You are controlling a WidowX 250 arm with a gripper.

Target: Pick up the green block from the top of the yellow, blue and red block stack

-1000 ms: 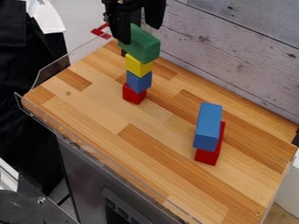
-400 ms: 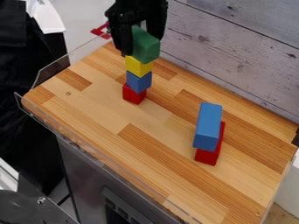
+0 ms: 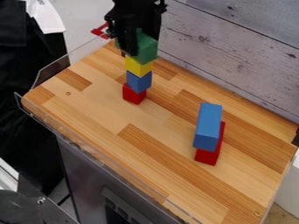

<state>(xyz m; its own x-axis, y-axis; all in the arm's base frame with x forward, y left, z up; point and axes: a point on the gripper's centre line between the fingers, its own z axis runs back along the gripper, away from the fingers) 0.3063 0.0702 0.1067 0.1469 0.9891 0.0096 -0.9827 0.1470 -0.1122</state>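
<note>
The gripper (image 3: 141, 43) pinches the green block (image 3: 147, 49), its long axis running between the fingers, with the yellow block (image 3: 138, 66) directly below.

At the upper left of the frame, the black hand (image 3: 138, 46) is at the green block (image 3: 146, 48), which tops a stack of yellow (image 3: 138, 67), blue (image 3: 139, 82) and red blocks (image 3: 133, 94) on the wooden bench (image 3: 88, 105). Right of centre, a long blue block (image 3: 208, 127) lies on a red one (image 3: 207, 157).
</note>
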